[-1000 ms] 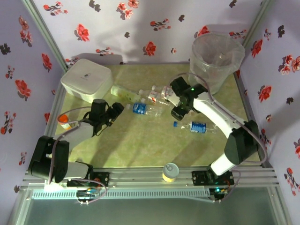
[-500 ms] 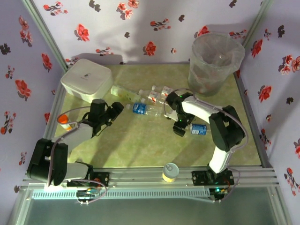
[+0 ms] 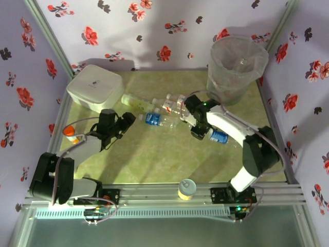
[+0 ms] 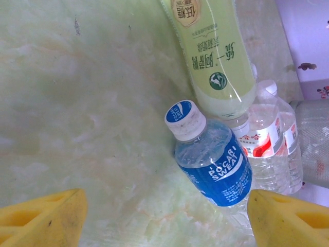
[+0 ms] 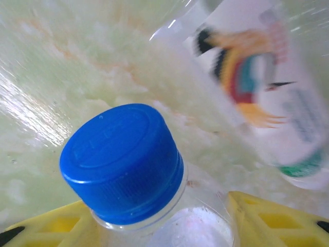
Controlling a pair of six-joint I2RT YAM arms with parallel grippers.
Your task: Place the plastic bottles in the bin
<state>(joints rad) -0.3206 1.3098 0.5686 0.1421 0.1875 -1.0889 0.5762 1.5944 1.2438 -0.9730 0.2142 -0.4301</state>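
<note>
Green marbled tabletop (image 3: 154, 159), flowered walls around. Yellow can (image 3: 186, 189) sits on the near rail, not ours

Left pincer (image 4: 164, 206): wide open, empty. White-capped bottle (image 4: 213, 164) lies just ahead of it, cap toward the pincer, long axis roughly left-right across the tabletop

Right pincer (image 5: 159, 221): closing on the blue-capped bottle (image 5: 139, 180), at the shoulder just under the cap. Bottle lies flat mid-right on the tabletop, base pointing right, away from the pincer

Behind them, green-label bottle (image 4: 213, 56) and red-label bottles (image 4: 267, 139) lie on their sides, touching

Bin (image 3: 226, 82): far right corner, mouth up

Handling guess: mostly empty, so light. Thin walls dent, and the round slick body will roll. The neck is the stiffest part, so hold there, with moderate squeeze
</note>
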